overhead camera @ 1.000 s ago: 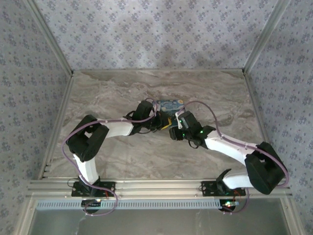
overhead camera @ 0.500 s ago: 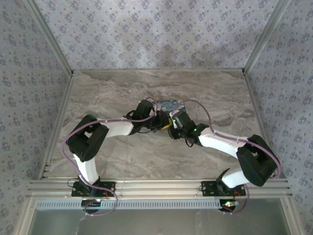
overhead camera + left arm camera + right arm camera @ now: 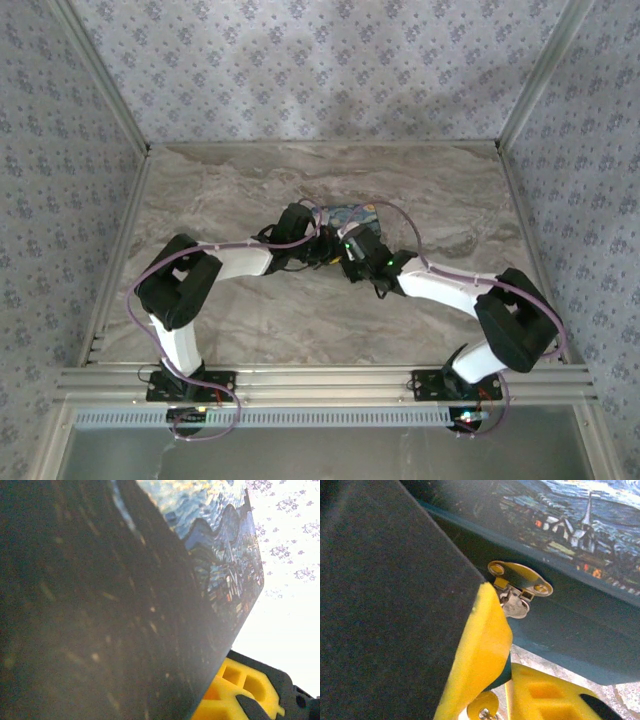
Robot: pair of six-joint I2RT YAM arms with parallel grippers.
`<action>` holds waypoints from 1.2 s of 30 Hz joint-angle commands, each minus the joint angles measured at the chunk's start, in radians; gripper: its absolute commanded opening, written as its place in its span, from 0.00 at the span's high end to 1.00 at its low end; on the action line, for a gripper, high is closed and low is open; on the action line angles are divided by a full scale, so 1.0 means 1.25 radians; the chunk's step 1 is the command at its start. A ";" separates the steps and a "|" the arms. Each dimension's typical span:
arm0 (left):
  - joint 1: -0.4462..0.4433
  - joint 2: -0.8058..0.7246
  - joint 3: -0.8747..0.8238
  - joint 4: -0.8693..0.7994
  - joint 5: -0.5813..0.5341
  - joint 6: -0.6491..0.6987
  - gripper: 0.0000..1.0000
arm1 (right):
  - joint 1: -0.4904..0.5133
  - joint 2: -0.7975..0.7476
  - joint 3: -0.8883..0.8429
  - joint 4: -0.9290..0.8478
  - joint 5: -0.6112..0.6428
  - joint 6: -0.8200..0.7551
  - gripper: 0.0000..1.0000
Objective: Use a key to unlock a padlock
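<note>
Slippage threatens at the right gripper (image 3: 350,250), whose jaws are partly open, moving or still I cannot tell; its yellow plastic finger (image 3: 485,640) sits just beside a small silvery metal piece (image 3: 516,605), padlock or latch unclear, under the oval brass hasp plate (image 3: 520,577) at one o'clock. The left gripper (image 3: 322,250) is clamped shut, on what is hidden. A sideways shove could slide the night-sky painted box (image 3: 350,213), at twelve o'clock, and spoil the unlocking.

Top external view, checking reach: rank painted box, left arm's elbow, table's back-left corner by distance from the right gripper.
1. painted box, just behind right gripper
2. left arm's elbow, near left
3. table's back-left corner, far left
</note>
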 commanded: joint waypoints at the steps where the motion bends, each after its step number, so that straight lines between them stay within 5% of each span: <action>1: 0.003 -0.031 0.031 0.010 0.025 0.006 1.00 | 0.005 0.006 0.023 -0.009 0.026 -0.008 0.79; 7: 0.003 -0.031 0.031 0.010 0.027 0.010 1.00 | 0.007 -0.005 0.017 -0.007 0.015 -0.016 1.00; 14: 0.003 -0.029 0.026 0.008 0.026 0.015 1.00 | 0.002 -0.014 0.005 -0.003 -0.027 -0.012 1.00; 18: 0.005 -0.032 0.025 0.008 0.027 0.015 1.00 | 0.001 -0.024 0.002 -0.013 -0.009 -0.005 0.67; 36: 0.011 -0.032 0.031 0.014 0.035 0.011 1.00 | 0.000 -0.030 -0.029 0.003 0.009 -0.002 0.60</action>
